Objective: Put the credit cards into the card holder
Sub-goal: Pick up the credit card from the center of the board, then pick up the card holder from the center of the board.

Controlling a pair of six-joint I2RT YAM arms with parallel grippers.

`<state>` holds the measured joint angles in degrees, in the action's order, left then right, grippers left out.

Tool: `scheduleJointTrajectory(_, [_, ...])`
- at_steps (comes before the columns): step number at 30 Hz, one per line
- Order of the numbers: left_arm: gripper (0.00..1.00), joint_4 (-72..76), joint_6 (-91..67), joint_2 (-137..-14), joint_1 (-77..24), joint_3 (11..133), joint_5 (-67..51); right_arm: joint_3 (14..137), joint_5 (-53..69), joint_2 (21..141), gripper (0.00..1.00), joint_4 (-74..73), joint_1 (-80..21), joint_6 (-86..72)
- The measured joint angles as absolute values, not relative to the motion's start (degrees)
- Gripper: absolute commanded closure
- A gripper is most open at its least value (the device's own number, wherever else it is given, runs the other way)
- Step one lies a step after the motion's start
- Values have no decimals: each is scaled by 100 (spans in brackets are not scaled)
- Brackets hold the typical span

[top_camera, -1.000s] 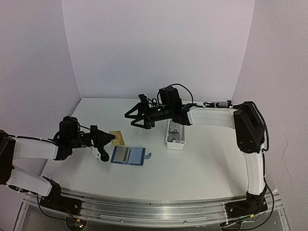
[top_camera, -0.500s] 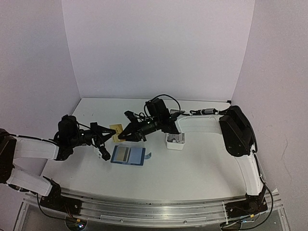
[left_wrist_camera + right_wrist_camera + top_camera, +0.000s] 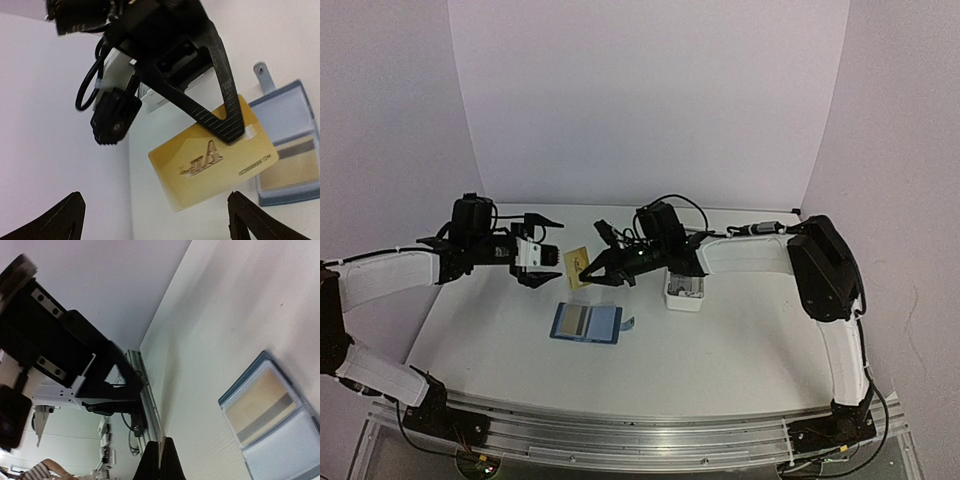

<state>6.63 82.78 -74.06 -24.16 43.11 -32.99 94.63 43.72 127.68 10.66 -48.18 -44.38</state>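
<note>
A white table (image 3: pixel 740 350) is sitting in front of pale walls (image 3: pixel 640 100). The blue card holder (image 3: pixel 586 323) is lying open and flat on the table, near the front and a bit left of the middle. Its little snap tab (image 3: pixel 262 76) is sticking out from one edge. A tan card (image 3: pixel 257 409) with a grey stripe is sitting inside one half of it.

The right gripper (image 3: pixel 588 272) is reaching across from the right. Its two fingers are pressed tight together on the gold card (image 3: pixel 577 268), pinching it by one edge. The gold card is hanging off the table, just behind the card holder and not touching it. In the left wrist view, the gold card (image 3: pixel 212 160) is showing its bumpy raised letters, and one black finger (image 3: pixel 220 110) is pressing on its top edge.

The left gripper (image 3: pixel 546 252) is pointing at the gold card from the left. Its jaws are standing wide apart and holding nothing. It is near the card but not touching it.

A long white tray (image 3: pixel 684 287) is sitting on the table under the right arm, well apart from the card holder.
</note>
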Motion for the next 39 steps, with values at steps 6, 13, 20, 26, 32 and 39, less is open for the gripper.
scheduleJointTrajectory(6, [4, -508, 4576, -7531, -2132, 5103, -5054, 8788, 3424, 11764, 100, 1258, -4762, -3697])
scheduleJointTrajectory(13, [20, 1546, -1186, -7791, -2137, 4169, -5994, 8121, 3162, 11207, 100, 2477, -4772, -3599])
scheduleJointTrajectory(20, [47, 3114, -3452, -8018, -2137, 4158, -6073, 8044, 3317, 11207, 100, 2941, -4851, -3627])
scheduleJointTrajectory(26, [63, 3645, -3924, -8217, -2143, 4272, -6195, 8044, 3474, 11209, 100, 3100, -4897, -3653])
scheduleJointTrajectory(32, [89, 3811, -4125, -8285, -2171, 4351, -6289, 8047, 3557, 11257, 100, 3164, -4921, -3697])
scheduleJointTrajectory(39, [100, 3691, -4195, -8285, -2180, 4390, -6351, 8099, 3603, 11434, 82, 3194, -4925, -3835])
